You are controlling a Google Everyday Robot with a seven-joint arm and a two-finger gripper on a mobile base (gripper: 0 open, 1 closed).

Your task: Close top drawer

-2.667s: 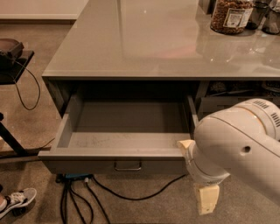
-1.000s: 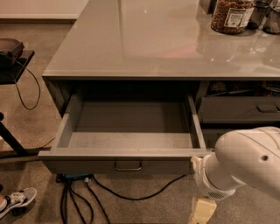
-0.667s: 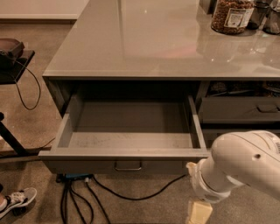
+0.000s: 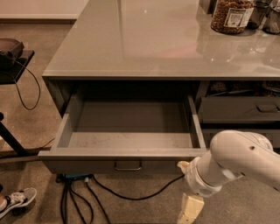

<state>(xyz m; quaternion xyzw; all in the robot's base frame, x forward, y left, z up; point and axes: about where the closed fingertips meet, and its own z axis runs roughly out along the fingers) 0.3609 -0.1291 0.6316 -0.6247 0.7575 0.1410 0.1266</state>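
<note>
The top drawer [image 4: 131, 131] is wide, plain grey inside, and pulled far out from under the table [image 4: 153, 39]. The gripper [image 4: 189, 203] hangs at its 5 o'clock, near the front's right end. It is open.

Grey glossy countertop [image 4: 153, 39], streaked with reflections. At its far right corner: clear jar [image 4: 232, 15] of brown pieces, labelled, upright. Dark containers [image 4: 259, 13] just beside the jar, cut off by the frame edge. On the tan carpet [image 4: 30, 113] below: black cables [image 4: 131, 194] trailing out from under the counter front, and one shoe [image 4: 15, 202] at lower left. Gripper [image 4: 189, 209] low over the carpet, in front of the counter's right half.
</note>
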